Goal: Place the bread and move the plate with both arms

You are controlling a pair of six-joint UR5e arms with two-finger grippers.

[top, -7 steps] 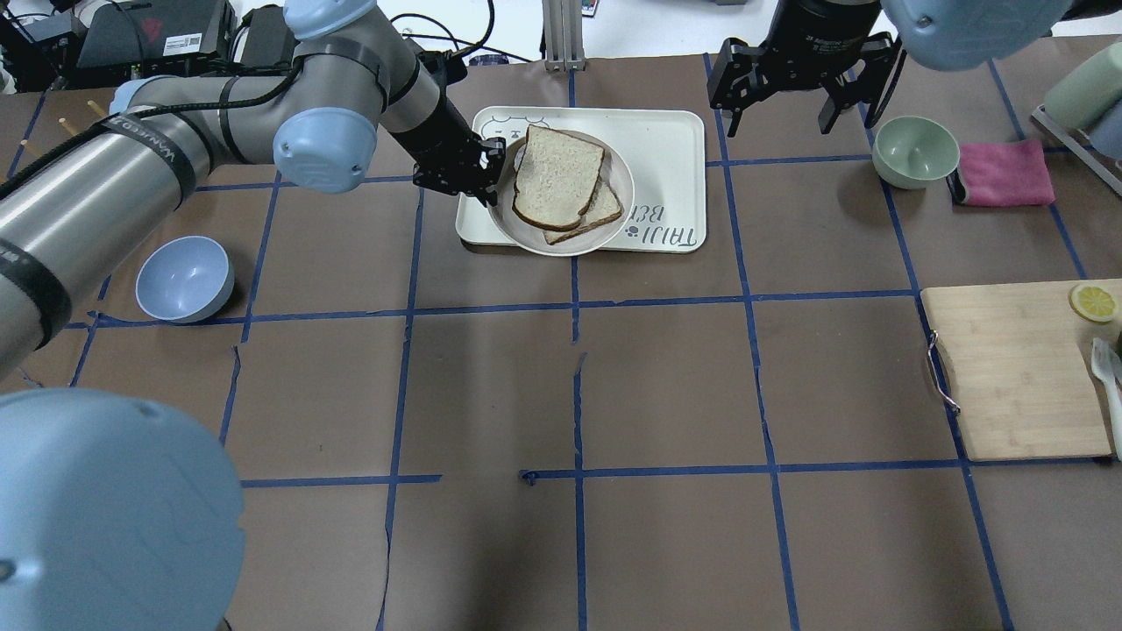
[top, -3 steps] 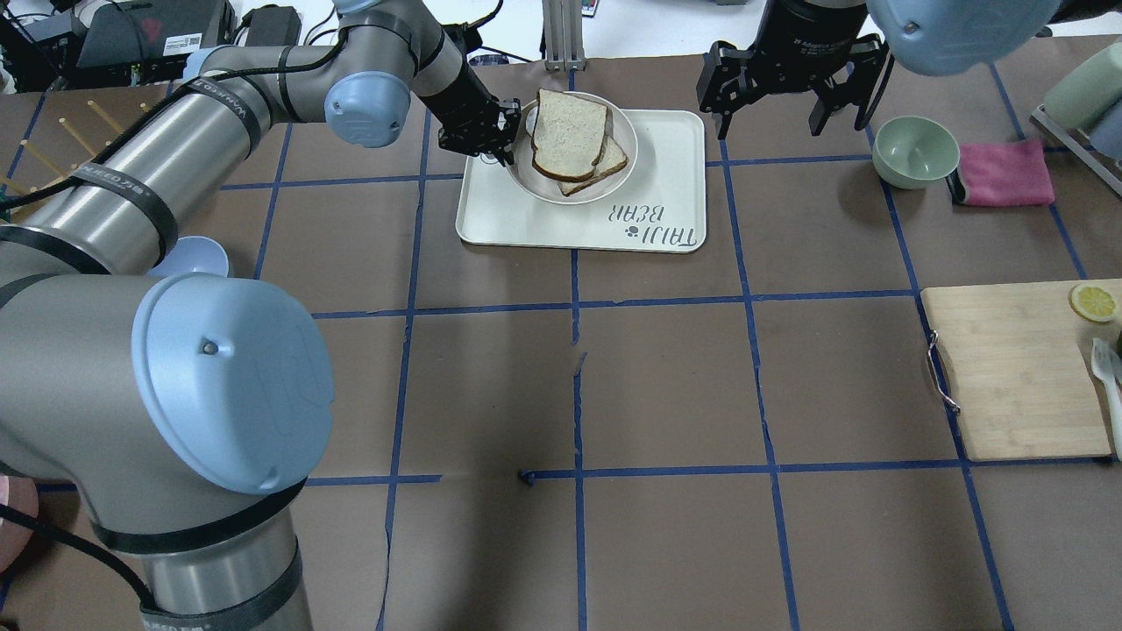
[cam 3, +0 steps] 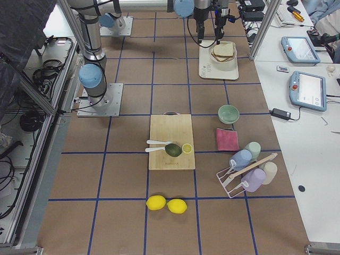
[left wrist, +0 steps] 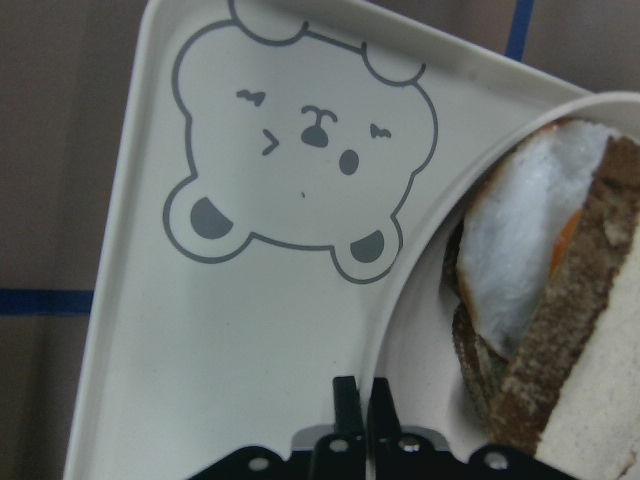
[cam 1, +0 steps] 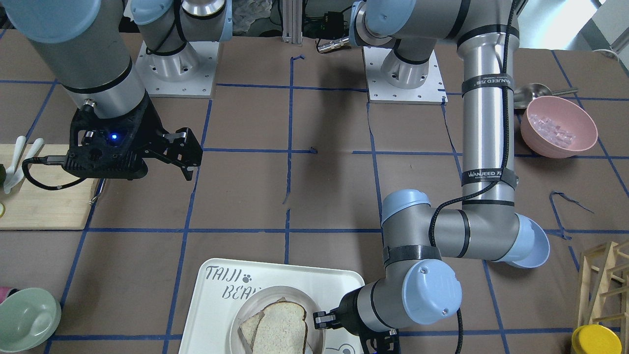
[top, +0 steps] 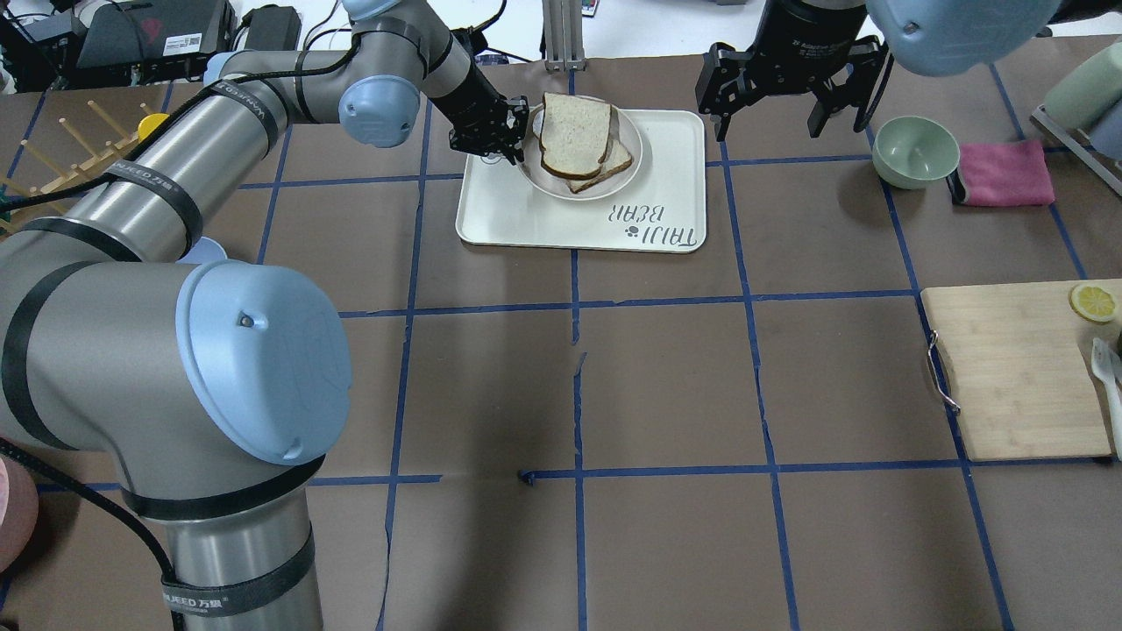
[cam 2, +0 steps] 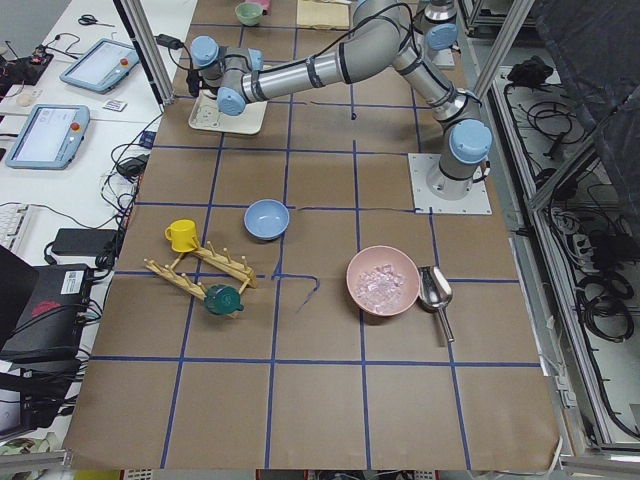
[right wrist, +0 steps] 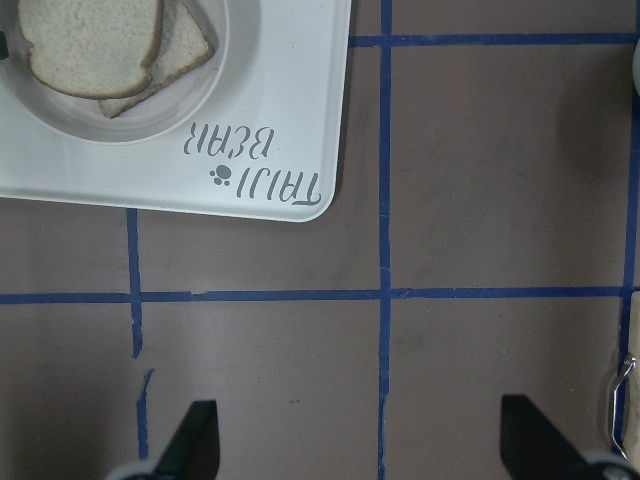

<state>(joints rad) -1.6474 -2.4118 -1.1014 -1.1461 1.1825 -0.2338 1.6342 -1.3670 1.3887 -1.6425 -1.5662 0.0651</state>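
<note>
The off-white plate (top: 536,178) is over the far middle part of the white "TAIJI BEAR" tray (top: 657,175). On it the bread (top: 574,131), with a dark brown crust, lies on top of a second slice (top: 609,166). In the left wrist view something white and orange shows between the slices (left wrist: 520,270). My left gripper (top: 513,140) is shut on the plate's left rim (left wrist: 420,300), fingers (left wrist: 345,400) pinched together. My right gripper (top: 776,118) is open and empty, above the table by the tray's far right corner. Its fingers (right wrist: 195,440) stand wide apart.
A pale green bowl (top: 916,151) and a pink cloth (top: 1004,173) lie right of the tray. A wooden cutting board (top: 1017,368) with a lemon slice (top: 1093,302) is at the right edge. A pink bowl (cam 1: 559,125) and a wooden rack (cam 1: 604,280) stand on my left side.
My left gripper has moved the plate with both slices from the tray's near left edge to its far part. My right gripper has shifted slightly left and stays open.
</note>
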